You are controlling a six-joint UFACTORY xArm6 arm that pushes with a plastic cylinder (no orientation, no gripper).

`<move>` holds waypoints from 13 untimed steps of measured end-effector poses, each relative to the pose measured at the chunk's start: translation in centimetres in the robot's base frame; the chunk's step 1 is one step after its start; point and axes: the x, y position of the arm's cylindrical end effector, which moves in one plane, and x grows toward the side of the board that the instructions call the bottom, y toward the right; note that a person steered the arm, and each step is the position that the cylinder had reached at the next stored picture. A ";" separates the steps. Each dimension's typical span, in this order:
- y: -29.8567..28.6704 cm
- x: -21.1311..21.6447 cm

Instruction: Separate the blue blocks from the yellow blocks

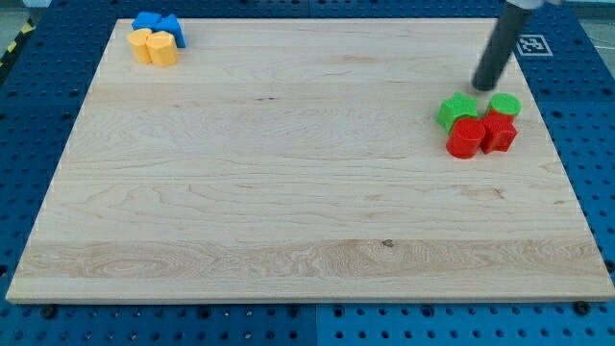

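My tip moves just behind the green blocks, well apart from the touching blue blocks and yellow blocks.

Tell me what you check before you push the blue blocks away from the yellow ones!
1. Blue blocks found, at the view's top left: ok.
2. Yellow blocks found, just below them: ok.
3. Blue and yellow already apart: not ok, they touch.
4. My tip near the blue blocks: not ok, it is far right, by the green blocks.
5. Path leftward free of the red blocks: ok.
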 end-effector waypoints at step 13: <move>-49.9 -12.0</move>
